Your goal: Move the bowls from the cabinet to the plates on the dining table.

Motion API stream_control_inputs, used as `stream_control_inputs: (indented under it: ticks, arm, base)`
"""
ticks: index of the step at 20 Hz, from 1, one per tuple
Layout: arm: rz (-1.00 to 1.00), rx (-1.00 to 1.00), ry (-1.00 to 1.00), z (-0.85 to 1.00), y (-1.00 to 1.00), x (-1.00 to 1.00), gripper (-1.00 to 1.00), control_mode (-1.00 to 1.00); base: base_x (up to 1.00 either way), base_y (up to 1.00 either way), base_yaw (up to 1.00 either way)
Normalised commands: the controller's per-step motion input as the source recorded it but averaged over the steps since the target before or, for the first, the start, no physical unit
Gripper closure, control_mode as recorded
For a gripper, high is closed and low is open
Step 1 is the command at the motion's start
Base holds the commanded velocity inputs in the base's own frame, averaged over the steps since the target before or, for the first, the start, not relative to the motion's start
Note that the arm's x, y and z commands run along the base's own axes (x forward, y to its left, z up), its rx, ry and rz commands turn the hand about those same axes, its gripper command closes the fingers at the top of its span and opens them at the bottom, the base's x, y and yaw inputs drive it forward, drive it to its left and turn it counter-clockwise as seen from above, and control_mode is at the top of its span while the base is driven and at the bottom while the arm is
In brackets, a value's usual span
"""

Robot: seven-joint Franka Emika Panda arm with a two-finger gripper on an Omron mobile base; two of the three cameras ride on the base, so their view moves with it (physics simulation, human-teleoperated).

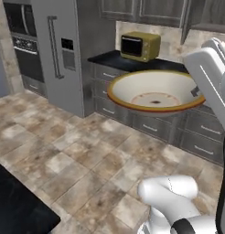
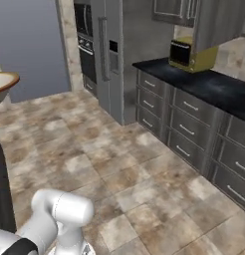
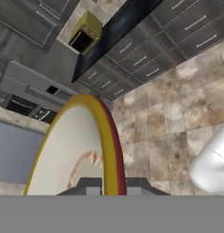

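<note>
— While the arm holds it up over the tiled floor point(image 1: 73, 164), what does the cream bowl point(image 1: 155, 91) have in it?

— Nothing that shows. From the left base view its inside is bare: cream walls, an orange-tan rim, and a ringed centre with a small dark spot. It tilts so the hollow faces that camera.

— Any other containers?

— 1 olive-yellow microwave point(image 1: 140, 45) sits on the black counter point(image 1: 114, 59), door shut, so its inside cannot be read. Grey wall cabinets point(image 1: 132, 9) hang above it. In the left base view a door point(image 1: 187, 20) at the right stands ajar, but what is behind it is hidden. The grey drawers point(image 2: 186, 129) below the counter are all shut. A grey fridge point(image 1: 59, 50) stands left of the counter, with a dark wall oven point(image 1: 23, 36) beyond it.

— And the jaws?

— Nearly pressed together, pinching the bowl's rim. The hand view shows the gripper point(image 3: 109, 184) at the bottom, its 2 dark tips either side of the rim's orange-tan edge, with the bowl rising away from them.

— Where is the bowl in the right base view?

— Just a slice of its rim at the left edge, well above the floor and well apart from the counter.

— The dining table?

— A black corner point(image 1: 18, 205) shows at the lower left of the left base view; the bowl is well apart from it.
</note>
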Motion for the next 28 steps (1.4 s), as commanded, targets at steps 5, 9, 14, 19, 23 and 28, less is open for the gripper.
stream_control_inputs:
  ticks: [5, 9, 14, 19, 23, 28]
  arm:
    - [0.00, 0.00, 0.00, 0.00, 0.00, 0.00, 1.00, 1.00]
    - [0.00, 0.00, 0.00, 0.00, 0.00, 0.00, 1.00, 1.00]
    - [0.00, 0.00, 0.00, 0.00, 0.00, 0.00, 1.00, 1.00]
    - [0.00, 0.00, 0.00, 0.00, 0.00, 0.00, 1.00, 1.00]
    - [0.00, 0.00, 0.00, 0.00, 0.00, 0.00, 1.00, 1.00]
    - [0.00, 0.00, 0.00, 0.00, 0.00, 0.00, 1.00, 1.00]
  base:
    - [0.00, 0.00, 0.50]
    - [0.00, 0.00, 0.50]
    - [0.00, 0.00, 0.50]
    - [0.04, -0.03, 0.50]
    - [0.29, -0.47, 0.32]
    - [0.60, -0.91, 0.07]
